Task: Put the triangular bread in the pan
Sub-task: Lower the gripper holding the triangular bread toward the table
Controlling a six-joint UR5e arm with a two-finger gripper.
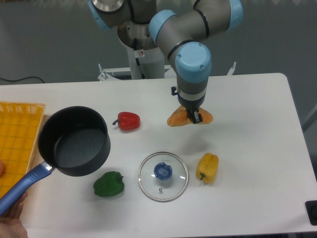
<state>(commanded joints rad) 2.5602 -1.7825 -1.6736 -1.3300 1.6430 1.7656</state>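
The triangular bread [177,119] is a golden-orange wedge at the middle of the white table. My gripper [193,115] points straight down onto it, its fingers closed around the bread's middle. The bread is lifted well off the table. The pan [74,141] is a deep black saucepan at the left with an empty dark inside. Its blue handle [22,183] points to the lower left, where a hand holds it at the frame's corner.
A red pepper [128,120] lies between pan and bread. A green pepper [109,184] and a glass lid with a blue knob [163,176] lie in front. A yellow pepper [207,167] lies right of the lid. A yellow basket [15,134] stands at the left edge.
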